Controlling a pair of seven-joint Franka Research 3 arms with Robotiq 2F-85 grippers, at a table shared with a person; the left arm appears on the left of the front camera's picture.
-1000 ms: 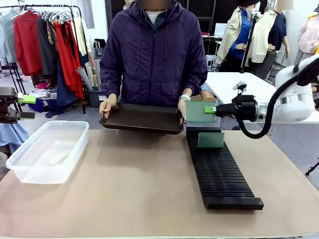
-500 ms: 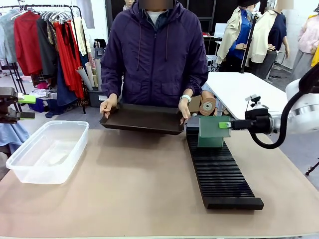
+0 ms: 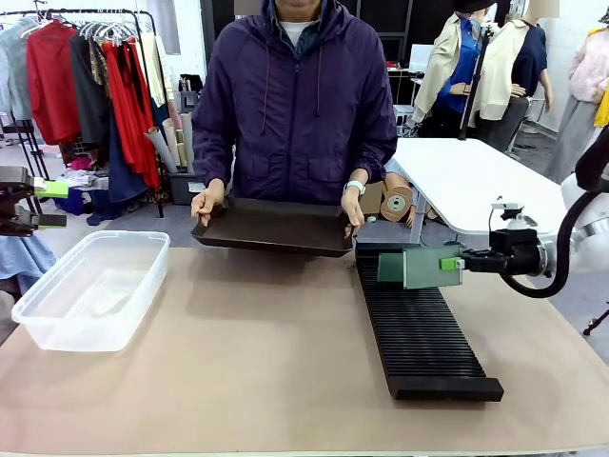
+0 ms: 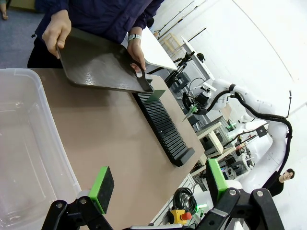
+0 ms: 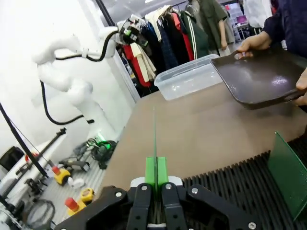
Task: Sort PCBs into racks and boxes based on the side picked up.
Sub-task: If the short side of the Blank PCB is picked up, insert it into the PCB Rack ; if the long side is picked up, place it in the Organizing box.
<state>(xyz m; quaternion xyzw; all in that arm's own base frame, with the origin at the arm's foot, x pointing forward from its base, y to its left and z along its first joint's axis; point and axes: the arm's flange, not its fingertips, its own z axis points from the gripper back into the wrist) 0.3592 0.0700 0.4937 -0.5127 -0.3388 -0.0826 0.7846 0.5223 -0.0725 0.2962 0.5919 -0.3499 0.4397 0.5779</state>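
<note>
My right gripper [image 3: 457,264] is shut on one edge of a green PCB [image 3: 430,268], holding it upright just above the far end of the long black rack [image 3: 419,333]. In the right wrist view that PCB [image 5: 154,139] shows edge-on between the green pads [image 5: 150,173]. A second PCB [image 3: 389,268] stands upright in the rack's far slots, partly hidden behind the held one. The clear box [image 3: 90,286] sits at the left of the table. My left gripper [image 4: 158,184] hangs open and empty over the box's near side [image 4: 24,143].
A person at the far side holds a dark brown tray [image 3: 276,227] in both hands, tilted over the table's far edge. It ends just left of the rack's far end. Bare brown table lies between box and rack.
My right gripper has moved right and down with the PCB, from beside the tray to just above the rack's far end. The left arm, tray and box have stayed still.
</note>
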